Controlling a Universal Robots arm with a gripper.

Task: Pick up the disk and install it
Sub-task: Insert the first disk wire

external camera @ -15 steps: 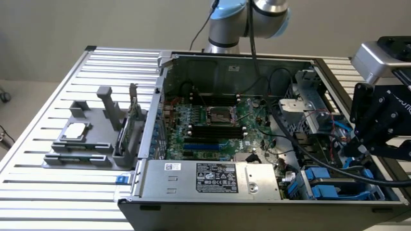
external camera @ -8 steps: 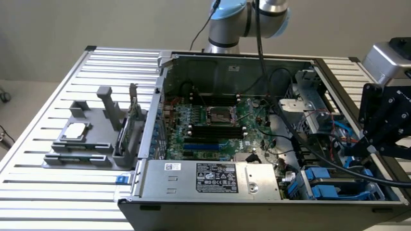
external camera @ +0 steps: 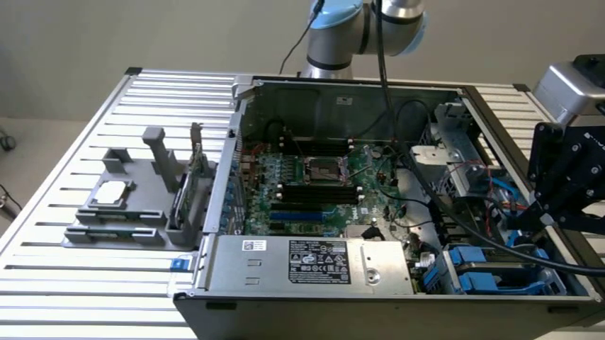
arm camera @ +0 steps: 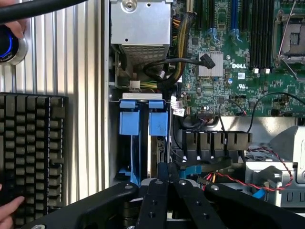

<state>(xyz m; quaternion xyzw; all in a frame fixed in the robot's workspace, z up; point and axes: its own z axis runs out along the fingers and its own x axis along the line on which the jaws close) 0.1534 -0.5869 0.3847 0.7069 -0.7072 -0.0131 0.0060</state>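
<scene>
Your claw [arm camera: 169,168] is pinched fully closed, nothing between the fingers that I can see, hovering right over the drive bay. The disk [arm camera: 158,123] stands on edge in that bay, its silver edge under a blue carrier tab that faces the claw. I'd say that's so the tab can be reached from above. A second blue carrier [arm camera: 129,119] sits just beside it.

In the exterior view the bay lies at four o'clock from the motherboard [external camera: 317,185], with the power-supply box [external camera: 317,263] at nine o'clock of the bay. The case [external camera: 359,83] lies on its side with the panel off, likely to give you that open top. At nine o'clock of the case, a grey fixture [external camera: 123,227] rests on the slatted table [external camera: 57,283].
</scene>
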